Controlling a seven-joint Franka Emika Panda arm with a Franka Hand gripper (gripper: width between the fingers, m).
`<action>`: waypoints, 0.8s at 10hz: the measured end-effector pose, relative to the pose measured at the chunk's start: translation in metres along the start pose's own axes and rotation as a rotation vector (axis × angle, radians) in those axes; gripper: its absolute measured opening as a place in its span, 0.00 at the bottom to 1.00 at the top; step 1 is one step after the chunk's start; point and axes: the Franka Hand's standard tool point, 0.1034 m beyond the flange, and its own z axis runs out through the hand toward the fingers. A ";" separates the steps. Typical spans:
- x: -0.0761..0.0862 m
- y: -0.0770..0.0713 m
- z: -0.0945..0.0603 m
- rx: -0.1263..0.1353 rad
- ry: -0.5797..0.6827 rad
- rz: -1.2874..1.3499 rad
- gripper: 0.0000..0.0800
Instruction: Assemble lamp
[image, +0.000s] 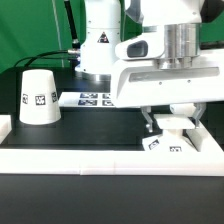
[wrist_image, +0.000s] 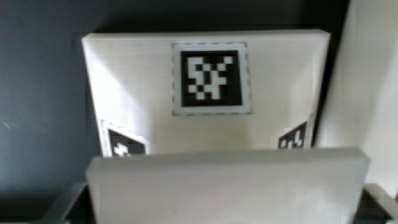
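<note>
Black tabletop (image: 100, 125) with white rails carries the parts. The flat square white plastic lamp base (image: 168, 144) lies directly under the hand (image: 171, 122), which straddles it with the jaws partly closed. Whether it already grips, I cannot tell. Only the exterior view shows the white cone-shaped shade (image: 40, 97), well apart at its left. Only the wrist view shows the base's top tag (wrist_image: 210, 80).

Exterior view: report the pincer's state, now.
Pincer: partly closed, lowered over the flat square white plastic lamp base; whether it already grips, I cannot tell.
</note>
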 end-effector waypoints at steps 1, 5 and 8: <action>0.001 -0.001 0.000 0.001 0.002 0.000 0.67; 0.003 -0.002 0.000 0.001 0.002 0.015 0.67; 0.000 -0.002 0.001 0.001 0.000 0.005 0.67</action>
